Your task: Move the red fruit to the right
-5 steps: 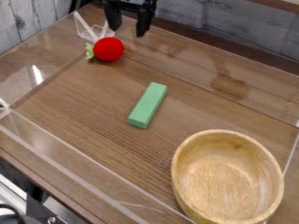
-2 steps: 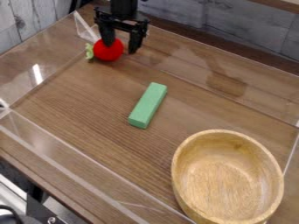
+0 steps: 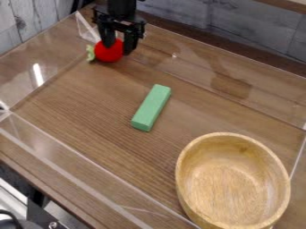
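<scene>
- The bright red, rounded toy fruit (image 3: 109, 54) sits near the far left of the brown wooden tabletop (image 3: 89, 107), with the dark end effector (image 3: 116, 38) right over it.
- The dark fingers come down over the fruit's upper part; they stand narrower than before, but whether they grip it cannot be told.
- A raised wooden edge runs behind the arm toward the far right; the left edge lies near the fruit.
- Bare wood stretches from the fruit toward the right, and toward the near left.
- The flat green rectangular block (image 3: 152, 108) lies nearer the camera, apart from the fruit; the round, pale yellow-tan bowl (image 3: 233, 182) fills the near right corner.
- Compared with the first frame, the end effector has dropped onto the fruit; block and bowl have stayed put.
- The fruit looks smooth and glossy, partly covered, with green at its left side.
</scene>
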You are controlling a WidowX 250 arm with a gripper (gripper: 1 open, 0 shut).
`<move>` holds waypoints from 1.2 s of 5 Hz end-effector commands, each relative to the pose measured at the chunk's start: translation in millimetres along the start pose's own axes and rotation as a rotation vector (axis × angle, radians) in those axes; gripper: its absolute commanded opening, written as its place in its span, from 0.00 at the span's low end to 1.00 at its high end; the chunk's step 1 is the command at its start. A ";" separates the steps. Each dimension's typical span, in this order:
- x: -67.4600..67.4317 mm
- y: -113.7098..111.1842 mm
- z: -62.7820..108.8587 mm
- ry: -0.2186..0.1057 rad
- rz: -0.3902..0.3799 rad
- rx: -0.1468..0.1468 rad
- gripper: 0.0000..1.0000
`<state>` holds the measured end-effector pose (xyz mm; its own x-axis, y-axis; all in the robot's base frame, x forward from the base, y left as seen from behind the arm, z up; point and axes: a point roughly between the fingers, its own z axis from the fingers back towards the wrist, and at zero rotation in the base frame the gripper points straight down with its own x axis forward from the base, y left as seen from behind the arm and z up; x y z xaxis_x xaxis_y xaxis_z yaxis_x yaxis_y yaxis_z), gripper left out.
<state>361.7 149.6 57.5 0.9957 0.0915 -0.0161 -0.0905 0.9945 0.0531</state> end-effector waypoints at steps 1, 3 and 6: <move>4.5 -7.8 24.5 -0.053 0.041 0.016 0.00; 12.1 -14.6 73.7 -0.120 -0.045 -0.017 0.00; 6.9 -22.1 102.1 -0.159 -0.116 -0.048 0.00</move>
<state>367.8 120.6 126.4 0.9984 -0.0209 0.0525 0.0221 0.9995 -0.0221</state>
